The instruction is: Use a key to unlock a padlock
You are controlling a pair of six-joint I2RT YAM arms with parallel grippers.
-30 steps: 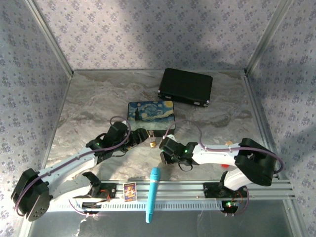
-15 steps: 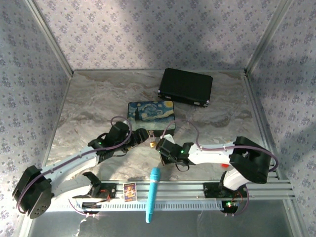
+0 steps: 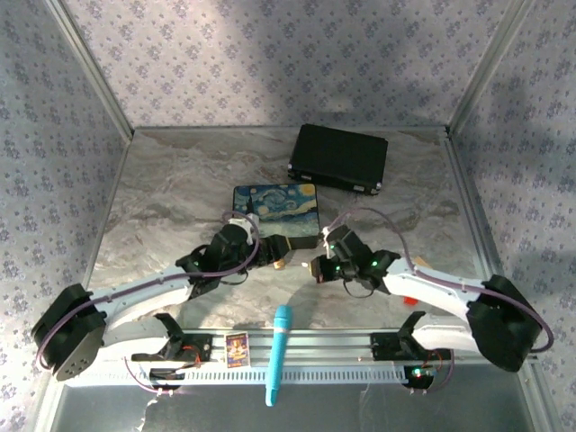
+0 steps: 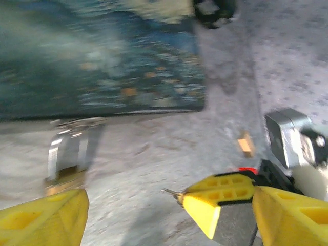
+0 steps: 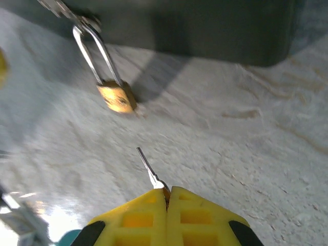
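two grippers are working mid-table. right gripper [image 5: 167, 197] is pinching the key [image 5: 147, 166], its shaft pointing at the padlock [image 5: 117, 97], tip apart from it. padlock is hanging lengthwise off the painted box's [image 3: 274, 209] near edge, body lying on the table [image 3: 162, 189]. left gripper [image 3: 268, 249] is sitting spread wide just beside it.

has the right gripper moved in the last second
Yes: the right gripper shifted right, away from the padlock hanging on the painted box.

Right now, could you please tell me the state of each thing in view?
padlock: shackle closed, hooked through painted box's clasp
key: pinched in right claw, apart from padlock
right claw: shut on key
left claw: open, empty
painted box: lid shut
black case: closed
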